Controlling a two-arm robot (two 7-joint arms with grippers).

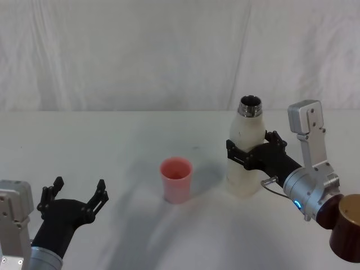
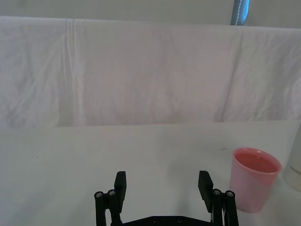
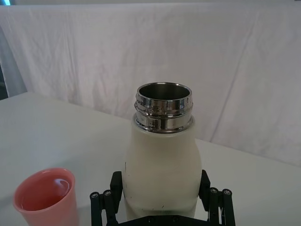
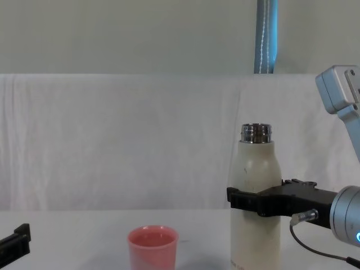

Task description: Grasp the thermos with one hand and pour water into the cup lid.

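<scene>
Right gripper [image 1: 251,149] open round thermos [image 1: 246,153] — stood upright on table [image 1: 112,140], beside pink cup lid [image 1: 176,179]. Left gripper [image 1: 76,194] spread wide, holding nothing — low, near left edge.

we see an evenly lit scene in soft, diffuse white light, bright but not harsh. on the table [image 1: 124,146] the cup lid [image 1: 176,179] throws a faint grey shadow toward the lower left, so the light seems to fall from above and to the right; the thermos [image 1: 246,152] casts a similar pale one. small bright glints sit on its steel neck in the right wrist view, and a soft sheen shows inside the cup. the backdrop cloth [image 2: 150,70] shows gentle folds in low contrast. focus is fair throughout, slightly soft on far cloth. we notice no motion blur and no clear bending at the edges.
</scene>
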